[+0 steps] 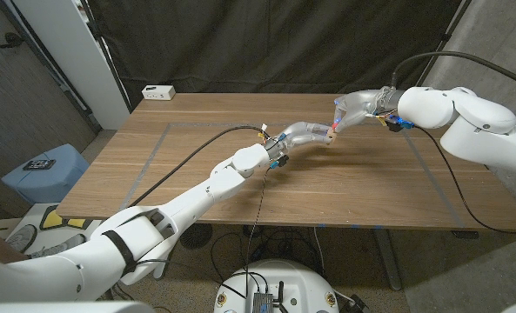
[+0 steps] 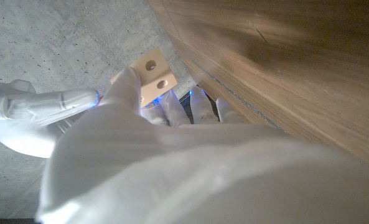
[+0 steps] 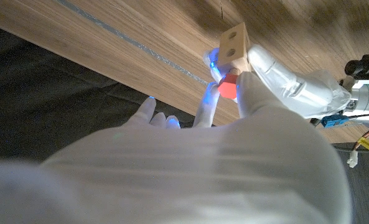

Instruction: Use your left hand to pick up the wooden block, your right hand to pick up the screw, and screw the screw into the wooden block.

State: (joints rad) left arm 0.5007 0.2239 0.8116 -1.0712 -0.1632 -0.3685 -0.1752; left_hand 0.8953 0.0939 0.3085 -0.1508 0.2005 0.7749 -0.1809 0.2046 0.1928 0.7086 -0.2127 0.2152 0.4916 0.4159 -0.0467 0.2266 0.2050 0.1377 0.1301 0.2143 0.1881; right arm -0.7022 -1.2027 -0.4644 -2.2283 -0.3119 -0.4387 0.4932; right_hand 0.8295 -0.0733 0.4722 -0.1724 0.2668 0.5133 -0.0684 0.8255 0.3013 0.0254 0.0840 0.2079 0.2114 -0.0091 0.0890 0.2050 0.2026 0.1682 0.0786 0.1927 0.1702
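Observation:
My left hand (image 1: 303, 136) holds a small light wooden block (image 1: 331, 133) above the middle of the table (image 1: 240, 187). In the left wrist view the wooden block (image 2: 153, 71) shows two round holes and sits at my left hand's fingertips (image 2: 125, 87). My right hand (image 1: 359, 108) hovers just behind and right of the block. In the right wrist view my right hand's fingers (image 3: 249, 90) pinch the red-headed screw (image 3: 229, 88) right against the underside of the wooden block (image 3: 234, 45). The screw's shaft is hidden. The left hand (image 3: 296, 87) grips the block from the other side.
A white power strip (image 1: 158, 91) lies at the table's back left corner. Blue tape lines (image 1: 153, 155) mark the tabletop. A black cable (image 1: 188, 149) trails over the table along my left arm. A blue box (image 1: 44, 174) stands on the floor to the left.

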